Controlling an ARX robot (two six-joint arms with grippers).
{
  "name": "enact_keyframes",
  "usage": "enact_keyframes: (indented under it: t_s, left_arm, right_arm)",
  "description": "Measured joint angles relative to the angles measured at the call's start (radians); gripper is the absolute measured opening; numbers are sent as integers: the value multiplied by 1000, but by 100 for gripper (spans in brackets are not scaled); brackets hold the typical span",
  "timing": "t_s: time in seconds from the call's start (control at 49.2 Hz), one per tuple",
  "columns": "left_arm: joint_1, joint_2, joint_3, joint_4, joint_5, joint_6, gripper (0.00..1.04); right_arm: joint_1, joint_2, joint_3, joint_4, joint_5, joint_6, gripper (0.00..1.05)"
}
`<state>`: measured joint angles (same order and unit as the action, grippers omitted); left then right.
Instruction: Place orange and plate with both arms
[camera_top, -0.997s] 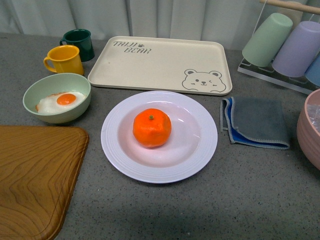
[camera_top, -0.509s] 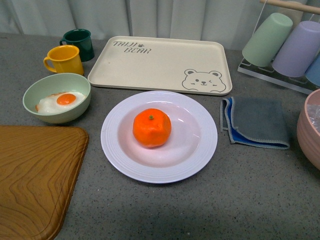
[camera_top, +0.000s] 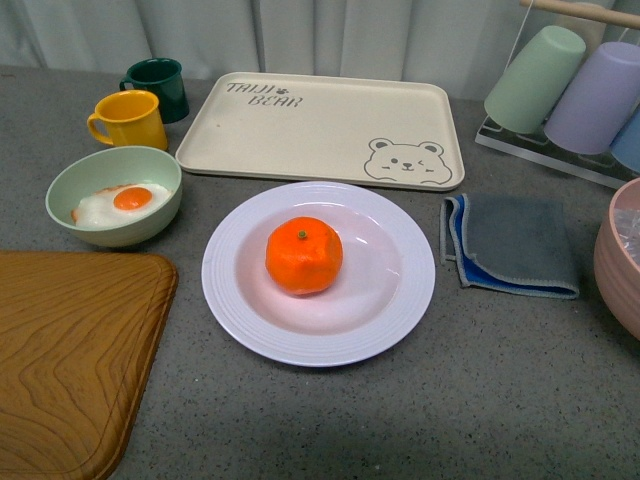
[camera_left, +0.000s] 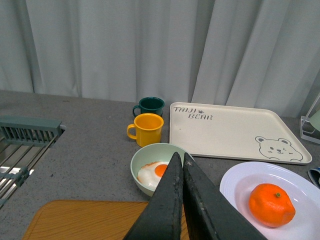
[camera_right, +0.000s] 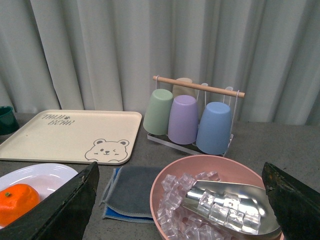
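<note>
The orange sits in the middle of the white plate at the centre of the grey table. It also shows in the left wrist view on the plate, and partly in the right wrist view on the plate. Neither arm shows in the front view. My left gripper is shut and empty, raised above the table, left of the plate. My right gripper is open wide and empty, raised above the pink bowl, right of the plate.
A cream bear tray lies behind the plate. A green bowl with a fried egg, a yellow mug and a dark green mug stand at left. A wooden board is front left. A grey cloth, a cup rack and a pink bowl of ice are at right.
</note>
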<state>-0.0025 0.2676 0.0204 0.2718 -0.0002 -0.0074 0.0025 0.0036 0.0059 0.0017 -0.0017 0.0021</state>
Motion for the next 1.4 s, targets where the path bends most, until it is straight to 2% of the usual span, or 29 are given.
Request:
enact_keyframes:
  t_s: [0.407, 0.529, 0.712, 1.302, 1.363, 1.383, 1.404]
  left_arm:
    - [0, -96, 0, -96, 0, 0, 4]
    - [0, -240, 0, -262, 0, 0, 4]
    - [0, -262, 0, -270, 0, -1, 5]
    - [0, -263, 0, -270, 0, 0, 98]
    - [0, -263, 0, -270, 0, 2, 99]
    - [0, -263, 0, -270, 0, 2, 98]
    - [0, -263, 0, -270, 0, 2, 97]
  right_arm:
    - [0, 0, 0, 0, 0, 0, 95]
    - [0, 0, 0, 0, 0, 0, 95]
    - [0, 0, 0, 0, 0, 0, 95]
    - [0, 0, 0, 0, 0, 0, 95]
    - [0, 0, 0, 0, 1, -1, 95]
    - [7, 6, 2, -10, 27, -19, 95]
    - [24, 26, 14, -44, 94, -60, 95]
